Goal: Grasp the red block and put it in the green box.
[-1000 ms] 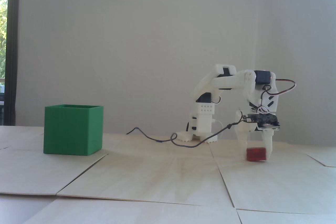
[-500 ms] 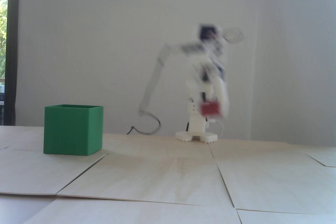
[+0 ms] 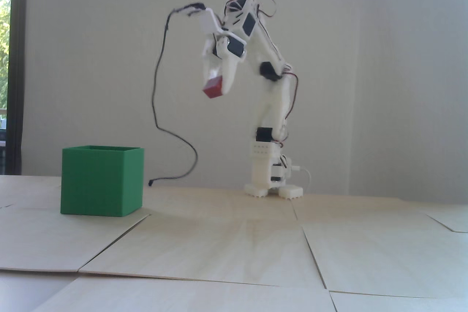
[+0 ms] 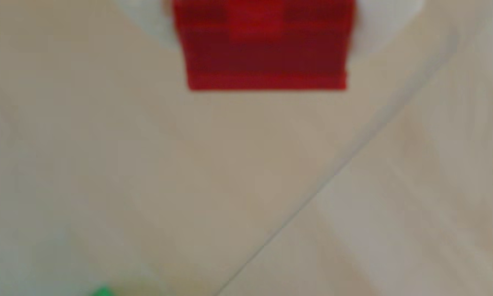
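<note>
My gripper (image 3: pixel 215 87) is raised high above the table and shut on the red block (image 3: pixel 213 87), which hangs tilted between the white fingers. The green box (image 3: pixel 101 181) stands on the table at the left of the fixed view, well below the block and to its left. In the blurred wrist view the red block (image 4: pixel 264 45) fills the top centre between my white fingers (image 4: pixel 379 25), and a sliver of the green box (image 4: pixel 103 292) shows at the bottom edge.
The arm's white base (image 3: pixel 272 184) stands at the back of the table. A black cable (image 3: pixel 161 107) loops down from the wrist to the table right of the box. The table is made of pale wooden panels (image 3: pixel 234 246) with seams. Coloured dots are on the wall.
The gripper closed on the red block on the table at the right, then lifted it and swung it up and left. The cable rose with the wrist.
</note>
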Controlling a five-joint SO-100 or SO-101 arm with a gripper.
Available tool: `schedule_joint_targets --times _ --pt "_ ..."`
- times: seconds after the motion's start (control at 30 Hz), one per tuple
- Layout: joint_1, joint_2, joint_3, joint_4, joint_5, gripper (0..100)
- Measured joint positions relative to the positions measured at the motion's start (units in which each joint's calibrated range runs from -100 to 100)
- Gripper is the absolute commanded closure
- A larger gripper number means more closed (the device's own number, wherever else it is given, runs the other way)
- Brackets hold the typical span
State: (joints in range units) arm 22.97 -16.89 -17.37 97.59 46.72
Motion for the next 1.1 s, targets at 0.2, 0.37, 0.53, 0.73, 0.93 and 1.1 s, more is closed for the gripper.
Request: schedule_joint_targets --times 0.2,0.37,0.53,0.73,0.93,1.1 --pt "12.0 -7.7 9.8 -0.2 5.5 98" --pt "15.0 -6.4 10.5 -11.1 5.9 98" --pt "15.6 -0.7 10.5 -28.0 1.5 98" --pt "15.6 8.2 10.6 -55.4 -3.8 98" --pt "15.6 13.4 11.4 -74.1 -6.5 98" --pt "12.7 13.8 12.9 -77.0 -6.7 98"
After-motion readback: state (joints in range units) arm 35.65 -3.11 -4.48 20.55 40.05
